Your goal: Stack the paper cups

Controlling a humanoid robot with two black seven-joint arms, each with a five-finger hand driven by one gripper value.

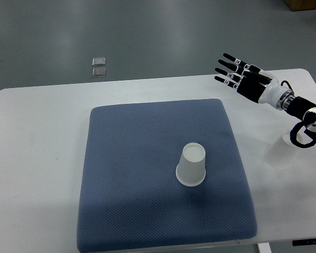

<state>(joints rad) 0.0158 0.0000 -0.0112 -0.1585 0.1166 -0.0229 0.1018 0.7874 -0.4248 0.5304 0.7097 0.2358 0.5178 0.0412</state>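
I see 2 cups. Cup 1, a white paper cup [191, 165], stands upside down on the blue mat [147, 211], base up, slightly right of and below the mat's centre. It's inverted, so I can't see inside it; nothing sits on top. Whether it's a single cup or several nested, I can't tell.

Cup 2, a second white cup [280, 153], is off the mat at about 3 o'clock from cup 1, on the bare white table [37, 158] near the right edge. It's washed out against the tabletop, and the forearm and a black cable loop cross over its top, so I can't make out which way up it stands or its rim.

The right hand [236, 72] is at about 1 o'clock from cup 1, above the table's far right area, just past the mat's far-right corner. Fingers [227, 55] straight and fanned wide, pointing toward 10 o'clock. It holds nothing and touches nothing I can see. Its arm runs out of view at the right edge, wrist joint partly cut off.

On the grey floor beyond the table, at 11 o'clock from cup 1, are 2 small shiny squares [99, 67], too small to identify. A brown corner at the top right is cut off.
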